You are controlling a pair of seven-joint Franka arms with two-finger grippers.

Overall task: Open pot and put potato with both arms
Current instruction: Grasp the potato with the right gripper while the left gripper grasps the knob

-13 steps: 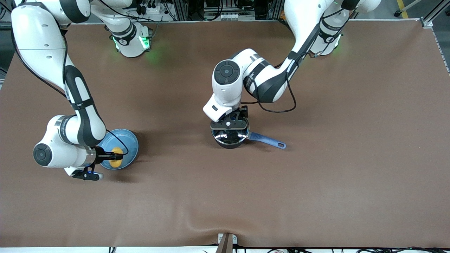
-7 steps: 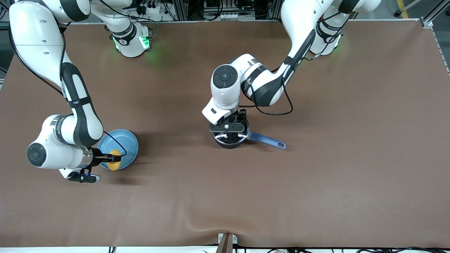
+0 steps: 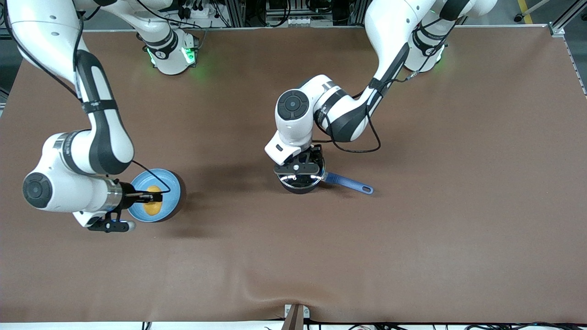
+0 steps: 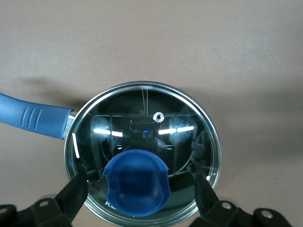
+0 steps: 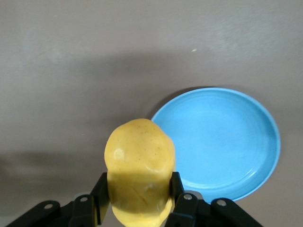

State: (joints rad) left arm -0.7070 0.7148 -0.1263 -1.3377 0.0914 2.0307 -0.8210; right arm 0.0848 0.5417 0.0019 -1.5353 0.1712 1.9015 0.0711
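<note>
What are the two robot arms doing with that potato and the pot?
The right gripper holds the yellow potato in the air above the blue plate. The left gripper is down at the pot, open on either side of the blue knob of its glass lid. The lid is on, so nothing has gone inside.

Item: pot (image 4: 71, 142), round, standing on the brown counter (image 4: 151, 42), seen from directly above.

Lid: round glass lid (image 4: 151, 123) with a metal rim, seated on the pot. A small vent hole shows in the glass, along with bright strip reflections.

Knob: blue knob (image 4: 136, 182) at the lid's centre.

Handle: long blue handle (image 4: 31, 118), ribbed near the pot, running off the picture's edge.

My left pincer (image 4: 137, 189): black fingers (image 4: 73, 191) spread wide, one on each side of the knob, both clear of it, low over the lid.
</note>
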